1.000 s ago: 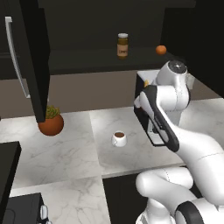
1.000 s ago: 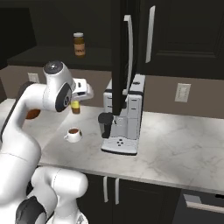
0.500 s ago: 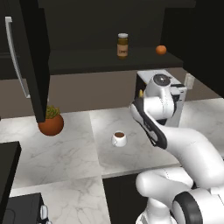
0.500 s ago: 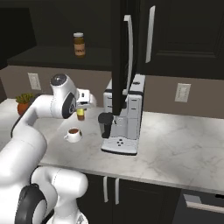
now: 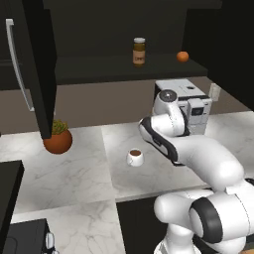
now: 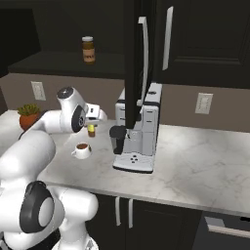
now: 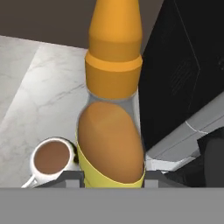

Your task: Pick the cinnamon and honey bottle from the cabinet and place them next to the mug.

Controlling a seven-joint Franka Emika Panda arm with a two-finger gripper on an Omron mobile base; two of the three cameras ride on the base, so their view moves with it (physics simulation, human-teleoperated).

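I have the gripper [image 7: 113,175] clamped on the honey bottle [image 7: 113,109] just above the counter beside the mug [image 7: 49,161] — smooth, rigid plastic (light, I'd judge), best held mid-body — cinnamon [image 5: 139,51] remains in the cabinet [image 5: 89,74].

Two base views looking down from behind, sharing the surface [image 5: 74,173] and mug [image 5: 134,157]. Hand view very near.

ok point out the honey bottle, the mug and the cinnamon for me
honey bottle [image 7: 114,65], hand view, on its orange nozzle cap
mug [image 5: 135,158], left base view, on its white side, below the brown inside
cinnamon [image 6: 88,51], right base view, on the brown jar's body, standing on the cabinet shelf
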